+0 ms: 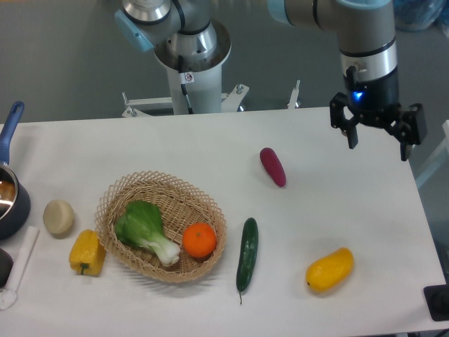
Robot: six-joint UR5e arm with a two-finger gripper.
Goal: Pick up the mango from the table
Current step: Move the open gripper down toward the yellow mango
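The mango [330,269] is a glossy yellow-orange oblong fruit lying on the white table [337,203] near the front right. My gripper [379,145] hangs open and empty above the table's far right, well behind the mango and slightly to its right. Its two dark fingers [353,133] point down with a wide gap between them. Nothing is held.
A wicker basket [112,203] at front left holds a bok choy [146,230] and an orange [199,240]. A cucumber [247,254] lies left of the mango, a purple sweet potato [273,166] behind it. A yellow bell pepper [87,253], a potato [58,217] and a pot [10,200] stand at left.
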